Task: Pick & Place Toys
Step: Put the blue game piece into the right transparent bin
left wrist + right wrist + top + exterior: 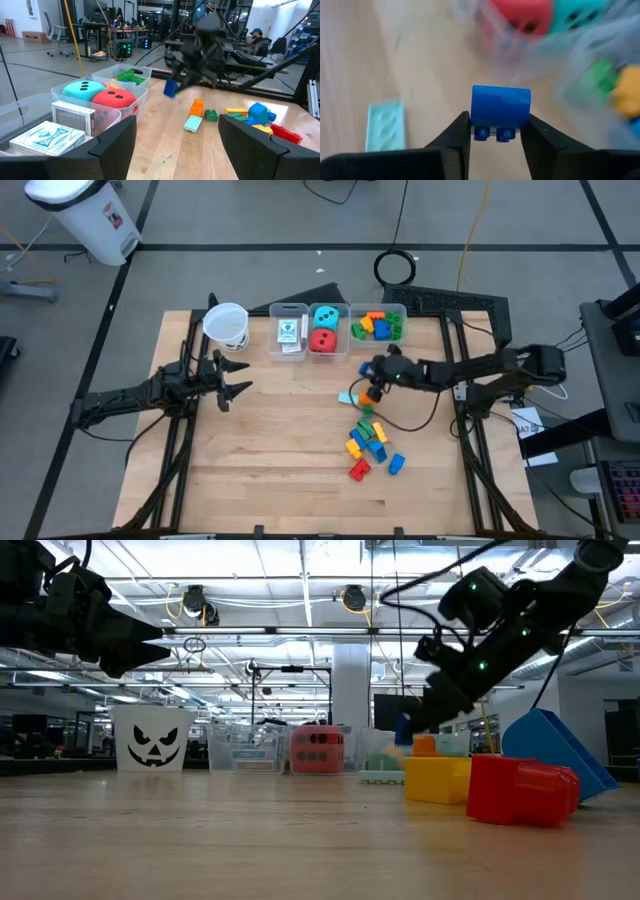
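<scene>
Blue plastic brick [500, 111], hard and light, judged slick-sided: held across its two flat flanks, studs toward the wrist, in the right claw [496, 131], which is clamped on it and carried clear of the desk [270, 470] between the loose brick pile [369, 442] and the bins. Right arm is stretched inward, wrist tipped down. Left claw [232, 378], fingers apart and empty, is parked beside the paper cup [227, 326].

Right gripper [495, 131] is stretched out over the middle of the table, raised off the wood, both dark fingers pinched onto a small blue plastic brick [500, 110]. Left gripper [232, 377] just waits over the left side of the table, arm raised, jaws spread apart.
</scene>
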Robot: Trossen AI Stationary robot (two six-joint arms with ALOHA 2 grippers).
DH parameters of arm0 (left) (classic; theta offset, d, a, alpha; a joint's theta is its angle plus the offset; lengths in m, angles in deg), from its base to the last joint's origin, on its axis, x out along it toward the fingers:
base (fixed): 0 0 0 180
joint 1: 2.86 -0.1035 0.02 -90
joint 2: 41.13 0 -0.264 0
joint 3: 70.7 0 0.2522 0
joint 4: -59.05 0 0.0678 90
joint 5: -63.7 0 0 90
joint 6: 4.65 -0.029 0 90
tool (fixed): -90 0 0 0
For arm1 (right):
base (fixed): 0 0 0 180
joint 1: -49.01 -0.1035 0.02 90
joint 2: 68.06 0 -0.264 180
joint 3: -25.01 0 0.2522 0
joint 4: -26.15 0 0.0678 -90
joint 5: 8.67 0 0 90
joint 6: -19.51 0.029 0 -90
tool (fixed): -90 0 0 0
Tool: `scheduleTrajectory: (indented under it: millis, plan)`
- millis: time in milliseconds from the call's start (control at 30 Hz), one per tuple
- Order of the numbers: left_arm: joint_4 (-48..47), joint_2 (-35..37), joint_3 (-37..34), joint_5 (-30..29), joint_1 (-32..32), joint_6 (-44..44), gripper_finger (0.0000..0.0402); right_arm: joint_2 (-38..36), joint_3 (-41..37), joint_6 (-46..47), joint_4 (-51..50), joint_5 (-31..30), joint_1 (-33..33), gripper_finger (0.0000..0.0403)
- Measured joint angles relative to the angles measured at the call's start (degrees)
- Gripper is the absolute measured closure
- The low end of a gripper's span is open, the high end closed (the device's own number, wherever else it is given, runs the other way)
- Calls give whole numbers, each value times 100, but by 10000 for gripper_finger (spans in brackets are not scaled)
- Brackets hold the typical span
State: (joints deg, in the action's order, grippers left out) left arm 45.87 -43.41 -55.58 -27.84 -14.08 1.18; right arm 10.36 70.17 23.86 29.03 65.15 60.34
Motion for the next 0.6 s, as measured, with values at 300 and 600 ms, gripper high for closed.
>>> scheduleTrajectory:
  millis: [300,600]
  plan:
    - [-1,0,0,-1,0,0,114,-890,4,-95,400,-9,1121,300]
    - [-1,0,0,0,0,0,114,-232,4,40,816,897,2222,293]
